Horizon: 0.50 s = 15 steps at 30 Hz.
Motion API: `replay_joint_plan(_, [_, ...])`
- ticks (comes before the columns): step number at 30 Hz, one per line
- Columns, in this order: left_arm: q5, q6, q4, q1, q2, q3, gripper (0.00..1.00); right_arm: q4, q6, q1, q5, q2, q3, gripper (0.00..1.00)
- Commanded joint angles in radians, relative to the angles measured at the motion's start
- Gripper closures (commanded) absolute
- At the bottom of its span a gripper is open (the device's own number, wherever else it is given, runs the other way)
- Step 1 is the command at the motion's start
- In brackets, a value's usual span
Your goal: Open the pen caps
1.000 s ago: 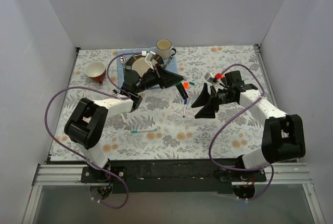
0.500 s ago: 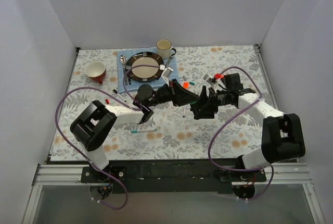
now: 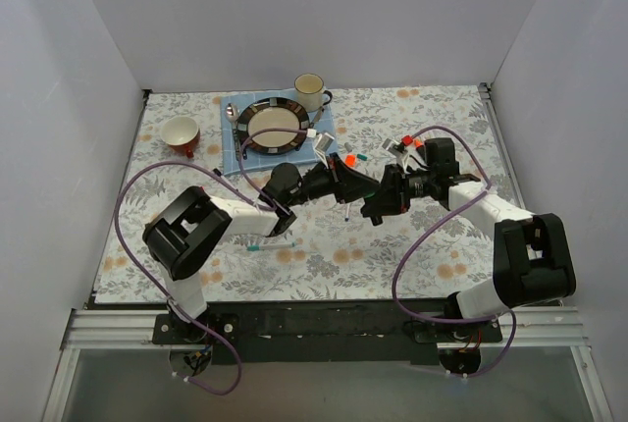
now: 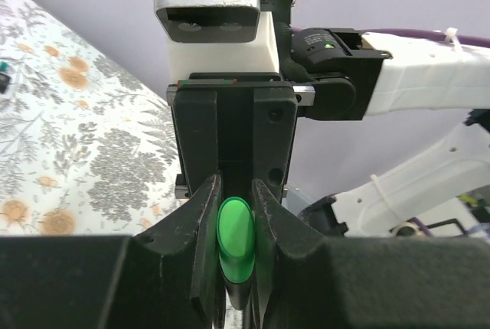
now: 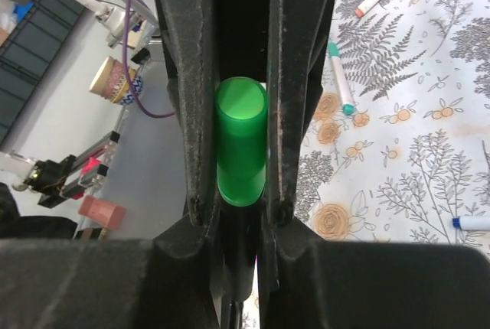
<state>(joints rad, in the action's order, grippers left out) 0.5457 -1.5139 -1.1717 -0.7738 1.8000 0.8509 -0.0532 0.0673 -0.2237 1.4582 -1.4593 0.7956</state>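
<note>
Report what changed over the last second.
The left gripper swung from over the plate rightward to meet the right gripper, which barely shifted. Both now clamp the green-ended pen. The mug, red bowl and loose pens stayed put.

Mid-table, left gripper (image 3: pixel 359 189) and right gripper (image 3: pixel 377 203) clamp one green-capped marker (image 5: pixel 241 141); no gap between. 11 o'clock: black-rimmed round plate (image 3: pixel 272 126), white ceramic mug (image 3: pixel 311 91). 8 o'clock: teal-tipped white pen (image 3: pixel 270 243). 6 o'clock: open floral tablecloth (image 3: pixel 341 260).
</note>
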Motion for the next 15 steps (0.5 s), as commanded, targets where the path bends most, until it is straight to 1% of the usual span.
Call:
replay_joint_plan(1, [-0.152, 0.155, 0.091, 0.072, -0.097, 0.089, 1.00, 0.105, -0.082, -0.017, -0.015, 0.024, -0.036, 0.99])
replay_joint_plan(2, [-0.138, 0.123, 0.093, 0.152, -0.099, 0.120, 1.00, 0.143, -0.101, -0.020, -0.013, 0.024, -0.048, 0.99])
replay_joint_plan(3, [-0.135, 0.120, 0.105, 0.186, -0.100, 0.163, 1.00, 0.148, -0.112, -0.028, -0.015, 0.020, -0.052, 0.99])
replay_joint_plan(5, [-0.115, 0.129, 0.181, 0.261, -0.099, 0.301, 1.00, 0.151, -0.109, -0.035, -0.010, 0.025, -0.050, 0.99])
replay_joint_plan(6, [-0.109, 0.132, 0.207, 0.280, -0.093, 0.347, 1.00, 0.150, -0.109, -0.043, -0.012, 0.028, -0.050, 0.99])
replay_joint_plan(7, [-0.096, 0.132, 0.248, 0.298, -0.085, 0.429, 1.00, 0.150, -0.106, -0.046, -0.009, 0.028, -0.050, 0.99])
replay_joint_plan(11, [-0.064, 0.101, 0.274, 0.367, -0.056, 0.529, 1.00, 0.147, -0.101, -0.051, -0.001, 0.033, -0.052, 0.99])
replay_joint_plan(15, [-0.067, 0.080, 0.251, 0.404, -0.065, 0.536, 1.00, 0.147, -0.098, -0.052, 0.010, 0.033, -0.053, 0.99])
